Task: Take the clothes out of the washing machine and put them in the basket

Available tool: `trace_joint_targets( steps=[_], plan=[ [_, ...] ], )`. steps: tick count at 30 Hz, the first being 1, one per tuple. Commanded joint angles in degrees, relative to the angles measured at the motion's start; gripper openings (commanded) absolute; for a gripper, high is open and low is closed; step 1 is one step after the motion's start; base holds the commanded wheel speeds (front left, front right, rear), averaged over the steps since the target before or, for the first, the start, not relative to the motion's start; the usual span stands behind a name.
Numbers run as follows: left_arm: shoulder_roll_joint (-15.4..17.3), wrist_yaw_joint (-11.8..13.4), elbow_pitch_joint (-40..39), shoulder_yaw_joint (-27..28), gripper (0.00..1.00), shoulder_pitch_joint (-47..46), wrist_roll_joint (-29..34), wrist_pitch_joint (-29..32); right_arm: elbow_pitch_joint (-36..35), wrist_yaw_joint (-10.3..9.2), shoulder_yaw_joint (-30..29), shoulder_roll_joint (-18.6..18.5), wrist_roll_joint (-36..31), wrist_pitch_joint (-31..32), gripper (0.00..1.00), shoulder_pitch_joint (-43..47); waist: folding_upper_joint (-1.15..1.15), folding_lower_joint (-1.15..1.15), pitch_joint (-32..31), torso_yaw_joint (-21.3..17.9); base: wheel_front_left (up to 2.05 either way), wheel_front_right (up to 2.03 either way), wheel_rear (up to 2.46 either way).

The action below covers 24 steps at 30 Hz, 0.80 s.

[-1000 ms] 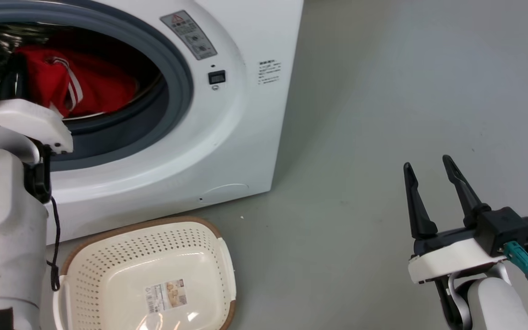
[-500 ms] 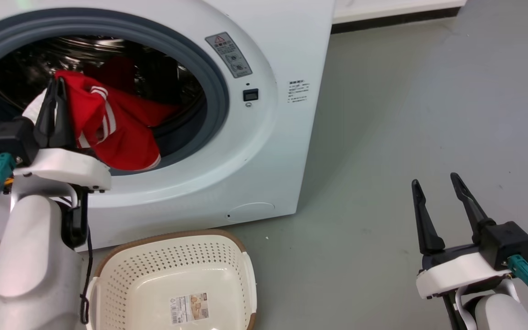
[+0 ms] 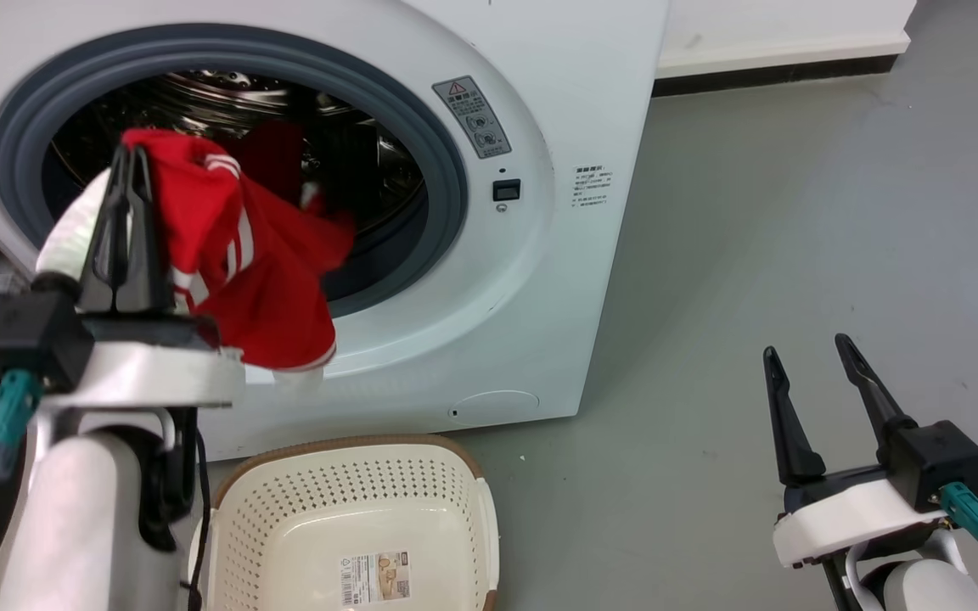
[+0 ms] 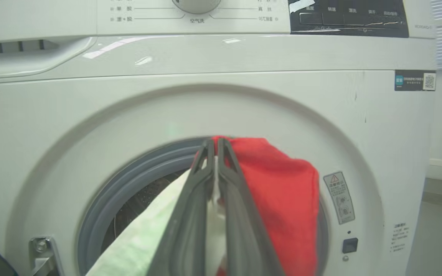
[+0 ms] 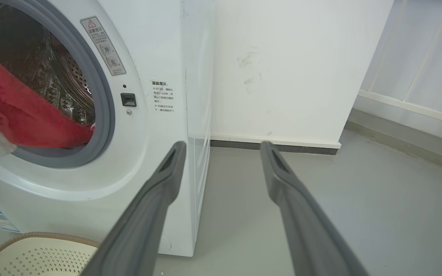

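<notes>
Clothes [image 3: 260, 280], bright red with white stripes: pinched at an upper fold by the left jaws, closed hard on the cloth, only a sliver of white fabric between the two dark fingers [image 4: 188, 214] in the left wrist view. Held up in front of the mouth of the washing machine [image 3: 489, 339], level with the upper half of the opening. Draped down from the grip to the right of the fingers, red bulk hanging across the grey rubber ring [image 3: 448, 195] and past its lower edge, white-trimmed hem in front of the white front panel. A tail of red trailing back over the ring into the steel drum [image 3: 200, 89]; more red dimly visible deeper inside, too dark to make out. A pale white panel of the garment to the left of the fingers. Basket [image 3: 345, 446], cream with a brown rim, on the floor [image 3: 795, 212] just before the machine, below and a little right of the hanging hem, apart from it, a paper label [image 3: 374, 577] on its bottom. Right jaws wide open, holding nothing, well to the right of the machine over the grey floor, fingers pointing toward the machine's right front corner and the white wall [image 5: 282, 57] behind. Beside the ring on the right, a warning sticker [image 3: 472, 117] and below it a small black latch socket [image 3: 507, 189].
</notes>
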Motion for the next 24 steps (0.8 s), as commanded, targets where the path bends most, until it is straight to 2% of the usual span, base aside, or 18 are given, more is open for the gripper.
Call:
trace_joint_targets(
  steps=[1, 8, 12, 17, 24],
  plan=[
    [-0.11, 0.61, -2.14, -0.13, 0.00, 1.79, 0.48, 0.34, -0.36, -0.05, -0.05, 0.05, -0.49, 0.18, 1.00, 0.84, 0.00, 0.00, -0.15, 0.23, 0.00, 0.00, 0.00],
    [-1.16, 2.79, -14.37, -1.19, 0.00, 8.81, 1.46, 2.80, -1.32, -0.05, -0.20, 0.05, -1.00, 0.90, 1.00, 1.34, 0.00, 0.00, -0.49, 1.41, 0.00, 0.00, 0.00],
    [-1.76, 3.47, -16.01, -1.66, 0.00, 12.13, 0.87, 4.36, -1.61, -0.05, 0.29, 0.06, -0.91, 1.28, 1.00, 1.28, 0.00, 0.00, 0.09, 1.72, 0.00, 0.00, 0.00],
    [-3.67, 3.92, -12.98, -2.58, 0.00, 16.69, -1.26, 5.05, -1.80, -0.06, 0.85, 0.06, -0.92, 1.35, 1.00, 0.67, 0.00, 0.00, 1.18, 1.36, 0.00, 0.00, 0.00],
    [-6.45, 3.32, -3.45, -4.13, 0.00, 21.34, -4.16, 3.19, -1.92, -0.06, 0.84, 0.05, -0.92, 1.24, 1.00, -0.56, 0.00, 0.00, 3.95, 0.48, 0.00, 0.00, 0.00]
  ],
)
